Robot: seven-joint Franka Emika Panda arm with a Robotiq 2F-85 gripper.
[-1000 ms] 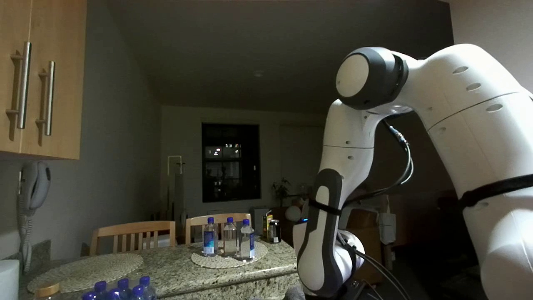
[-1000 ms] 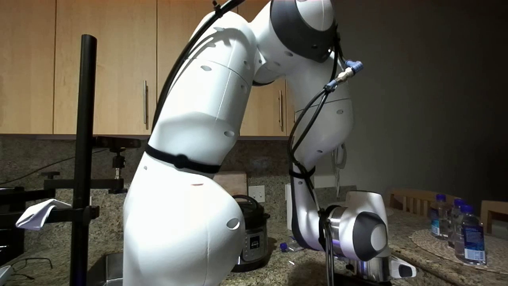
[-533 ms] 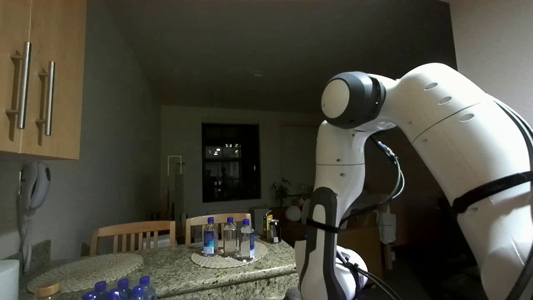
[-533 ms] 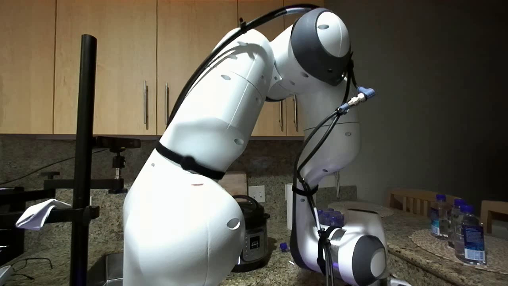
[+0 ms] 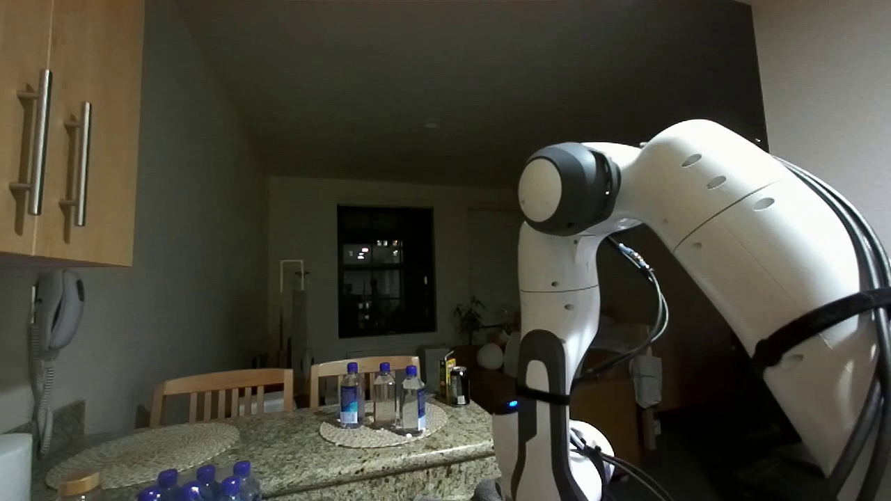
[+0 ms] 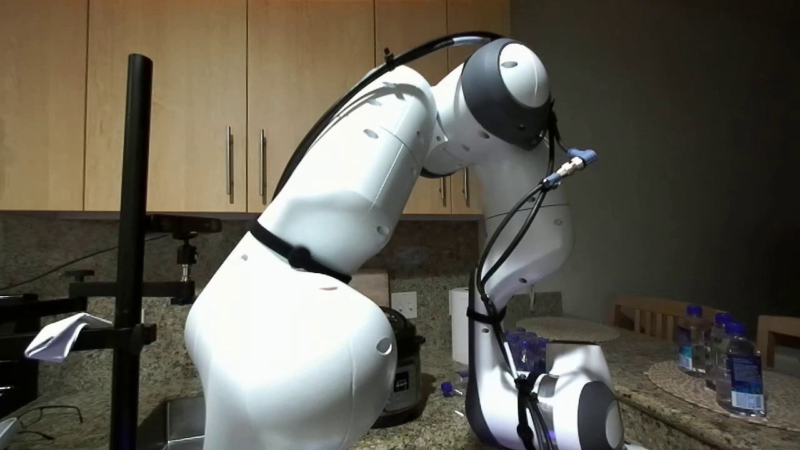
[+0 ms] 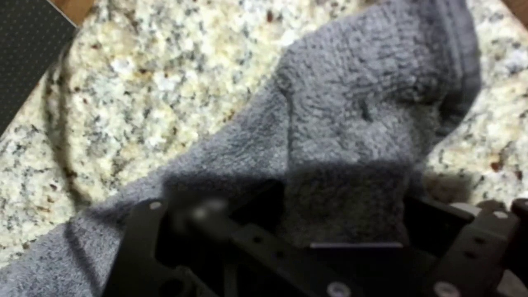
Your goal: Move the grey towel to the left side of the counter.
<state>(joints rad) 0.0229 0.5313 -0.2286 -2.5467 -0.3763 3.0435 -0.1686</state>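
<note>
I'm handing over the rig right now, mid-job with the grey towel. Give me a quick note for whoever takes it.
Gripper: open, jaws spread to either side of part of the grey towel in the wrist view; contact can't be told.
Things: towel lies creased on the speckled granite counter.
Done: gripper in place at the towel; not closed on it yet.
Left: probably close on it, lift, carry to the counter's left side, release.

The speckled granite counter [image 5: 285, 442] carries the grey towel [image 7: 350, 90], two woven mats [image 5: 150, 452] and a cooker [image 6: 408, 386].
</note>
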